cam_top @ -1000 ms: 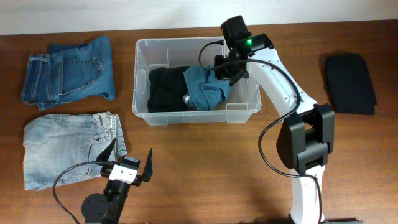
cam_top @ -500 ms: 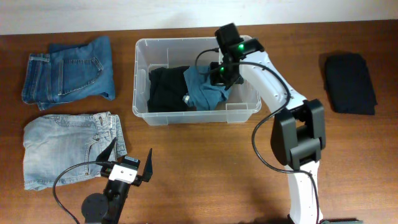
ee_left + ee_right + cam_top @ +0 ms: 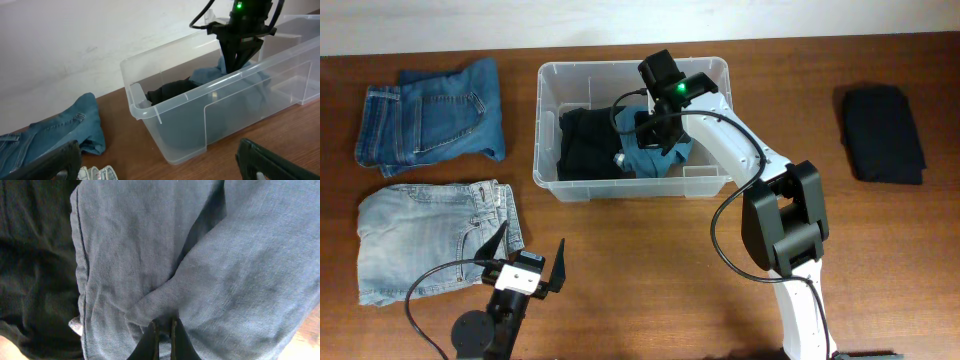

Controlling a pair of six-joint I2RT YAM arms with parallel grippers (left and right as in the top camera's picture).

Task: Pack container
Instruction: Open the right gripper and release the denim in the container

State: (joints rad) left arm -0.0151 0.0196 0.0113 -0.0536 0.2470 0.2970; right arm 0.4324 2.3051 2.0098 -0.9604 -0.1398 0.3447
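Right pincer [image 3: 163, 323], pressed together on nothing, just over the blue garment [image 3: 140, 245] beneath it, with the container [image 3: 549, 120] all around it, would not drag that cloth out if it lifts without opening.

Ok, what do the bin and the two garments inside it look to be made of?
The container: clear, slightly cloudy moulded plastic, smooth with a light gloss; the clothes show through its walls.
The blue garment: matte woven cloth, probably cotton or light denim; fine weave, a stitched seam and soft folds are visible.
The black garment: soft matte fabric, creased; its fibre cannot be told.
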